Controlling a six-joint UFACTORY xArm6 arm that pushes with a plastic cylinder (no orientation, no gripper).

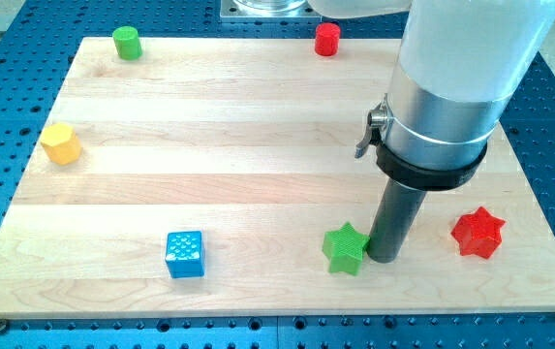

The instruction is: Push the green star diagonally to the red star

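Observation:
The green star (345, 248) lies on the wooden board (258, 145) near the view's bottom, right of centre. The red star (477, 233) lies further to the view's right, slightly higher. My tip (385, 257) stands on the board between them, right against the green star's right side and well left of the red star. The arm's big white and grey body (451, 87) hangs over the board's upper right.
A blue cube (185, 254) sits at the bottom left of centre. A yellow hexagonal block (61, 143) is at the left edge. A green cylinder (126, 43) and a red cylinder (327, 39) stand along the top edge.

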